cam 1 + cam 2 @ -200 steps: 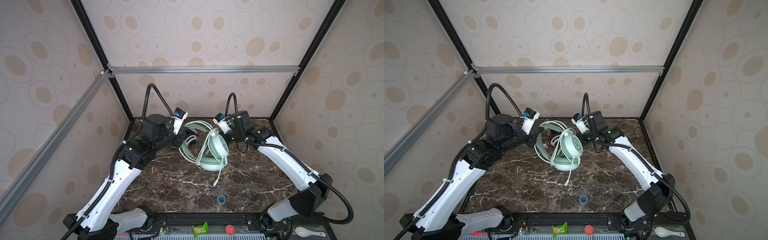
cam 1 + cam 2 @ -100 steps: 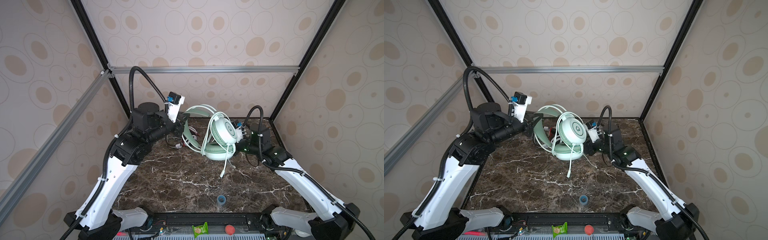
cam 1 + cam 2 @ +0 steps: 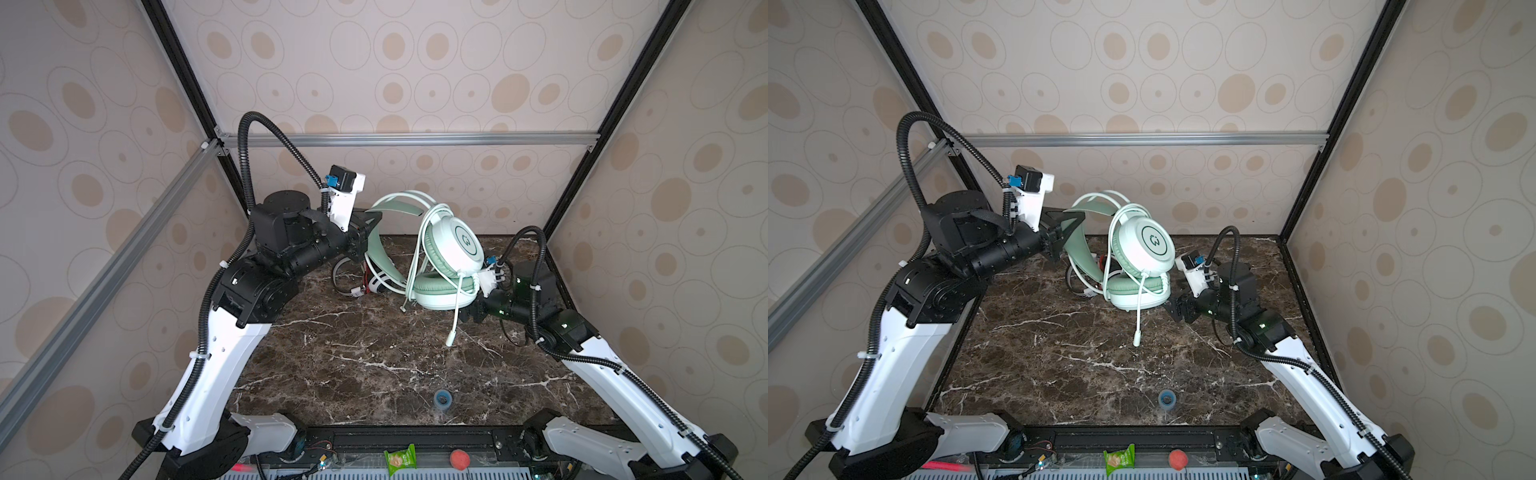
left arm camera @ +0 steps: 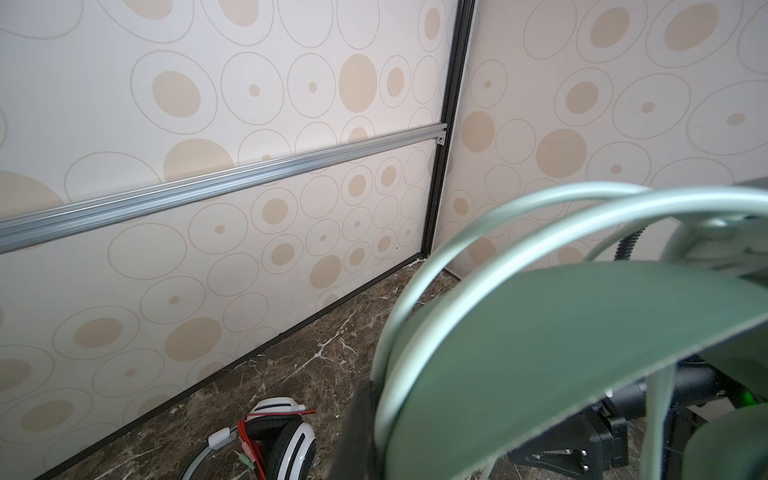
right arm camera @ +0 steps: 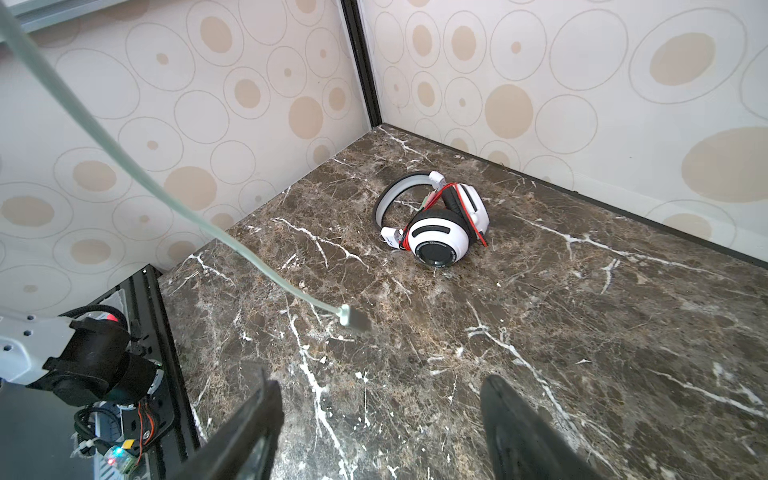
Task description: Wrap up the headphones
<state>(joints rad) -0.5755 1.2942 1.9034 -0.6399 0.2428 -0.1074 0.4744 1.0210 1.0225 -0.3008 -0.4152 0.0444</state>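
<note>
Jaws first: the left jaws are clamped tight on the band [image 3: 380,253] of the mint pair [image 3: 455,245] and hold it up over the back of the desk [image 3: 353,374]. Its lower cup hangs clear of the desk. Low behind that band, the white pair [image 5: 436,226] lies on the desk with its red cable [image 5: 451,195] bunched around it. Pale cable loops over the mint band and upper cup, and one loose end hangs straight down to a plug [image 5: 354,321] over the desk. Just right of the lower cup, the right jaws stand wide apart, well above the desk, with nothing between them.

We judge the mint wrap nearly done, with only that hanging end left to stow. To do it well, we would keep the left clamp steady, take the cable close to the plug, and lay it round the band with light tension. Then we would tuck the plug under a turn so nothing springs loose.

Counted: two headphones, two arms, one dangling plug, one blue ring [image 3: 442,399] near the desk's front edge, one green packet [image 3: 400,459] and one red ball [image 3: 459,458] beyond that edge.
</note>
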